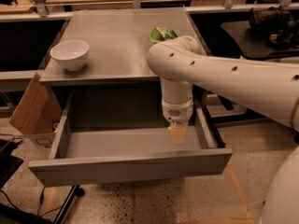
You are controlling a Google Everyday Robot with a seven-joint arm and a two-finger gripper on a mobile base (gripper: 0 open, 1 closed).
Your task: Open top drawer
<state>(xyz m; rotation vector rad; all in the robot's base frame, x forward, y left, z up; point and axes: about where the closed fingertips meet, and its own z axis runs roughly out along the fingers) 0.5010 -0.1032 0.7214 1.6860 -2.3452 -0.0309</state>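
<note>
The top drawer (131, 167) is a wide grey drawer with a plain flat front. It stands pulled far out of the grey cabinet (121, 41), and its shallow box shows bare inside. My gripper (177, 135) hangs from the white arm (224, 76) over the right part of the drawer's inside, behind the front panel. Its yellowish fingertips point down and look close together, with nothing between them.
A white bowl (70, 54) sits on the cabinet top at the left. A green bag (161, 33) lies on the top behind the arm. A cardboard box (30, 111) leans at the cabinet's left side. Cables (18, 204) lie on the floor at lower left.
</note>
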